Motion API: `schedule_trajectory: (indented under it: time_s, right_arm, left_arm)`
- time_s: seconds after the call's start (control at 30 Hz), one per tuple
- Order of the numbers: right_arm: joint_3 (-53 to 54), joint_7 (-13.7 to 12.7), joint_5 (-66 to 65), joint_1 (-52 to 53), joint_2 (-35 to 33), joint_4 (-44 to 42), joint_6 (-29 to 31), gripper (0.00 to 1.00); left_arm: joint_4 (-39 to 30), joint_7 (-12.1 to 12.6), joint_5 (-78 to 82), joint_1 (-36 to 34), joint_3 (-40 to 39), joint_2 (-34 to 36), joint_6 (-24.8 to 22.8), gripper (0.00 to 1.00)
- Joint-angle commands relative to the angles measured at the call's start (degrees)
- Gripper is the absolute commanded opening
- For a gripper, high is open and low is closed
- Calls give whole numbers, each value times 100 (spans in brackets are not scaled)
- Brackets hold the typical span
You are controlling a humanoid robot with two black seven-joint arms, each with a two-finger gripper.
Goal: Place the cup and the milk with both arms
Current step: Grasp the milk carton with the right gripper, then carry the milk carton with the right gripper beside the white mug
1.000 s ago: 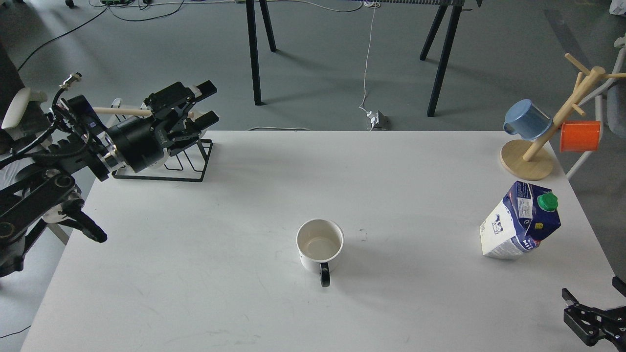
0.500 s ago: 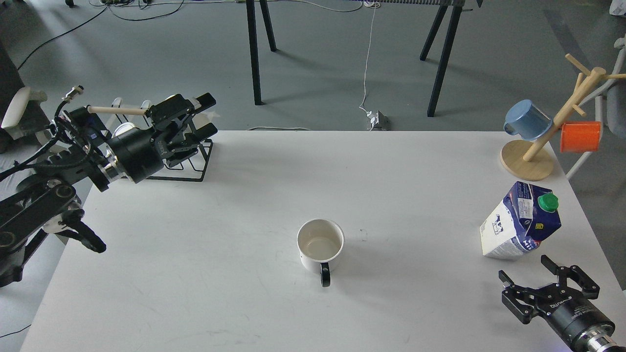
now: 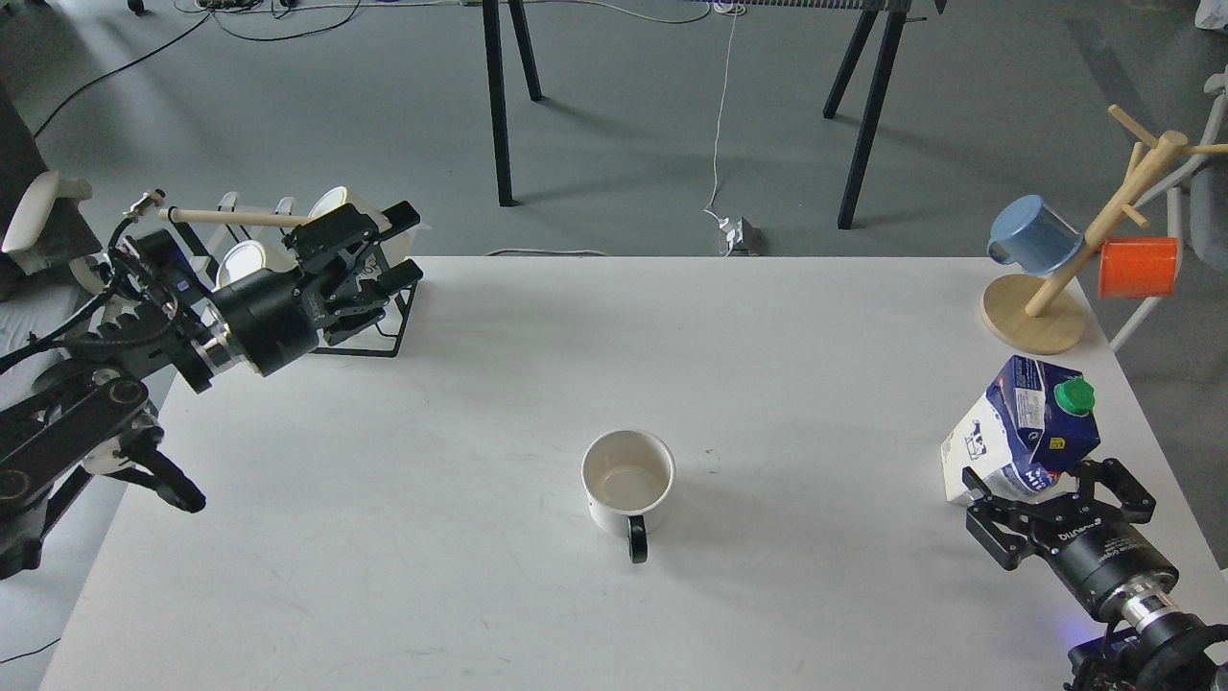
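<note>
Black jaws of the right gripper (image 3: pixel 1058 489), spread wide, have moved from the desk's near right corner to the milk carton (image 3: pixel 1020 432) by the right edge, apparently ready to grasp. The left gripper (image 3: pixel 393 251), jaws parted and empty, has eased down slightly over the rack (image 3: pixel 369 331) at the far left corner, well apart from the white cup (image 3: pixel 627 483) near the desk's middle.

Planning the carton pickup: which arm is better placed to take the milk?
Right. Its open claw sits just in front of the milk carton at the table's right side; the left claw is far away by the wire rack.
</note>
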Motion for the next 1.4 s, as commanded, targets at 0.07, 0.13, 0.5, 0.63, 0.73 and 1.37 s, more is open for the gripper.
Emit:
schedule_trajectory:
  time_s: [0.07, 0.13, 0.5, 0.63, 0.73, 1.37]
  right_arm:
    - [-3, -9, -181, 288, 366, -302, 0, 96]
    - [-12, 0, -208, 288, 384, -302, 0, 94]
    - [50, 9, -480, 244, 393, -302, 0, 38]
    - [50, 9, -489, 244, 428, -285, 0, 37]
    - [50, 9, -515, 244, 463, -276, 0, 36]
    - [-73, -9, -2097, 393, 1552, 594, 0, 34]
  left_arm:
    - [57, 0, 4, 23, 2, -5, 0, 92]
    - [136, 0, 4, 23, 2, -5, 0, 93]
    - [224, 0, 4, 41, 11, -40, 0, 93]
    - [294, 0, 4, 41, 11, -49, 0, 94]
    - [303, 0, 4, 41, 11, -49, 0, 94]
    - [426, 0, 13, 49, 19, -49, 0, 94]
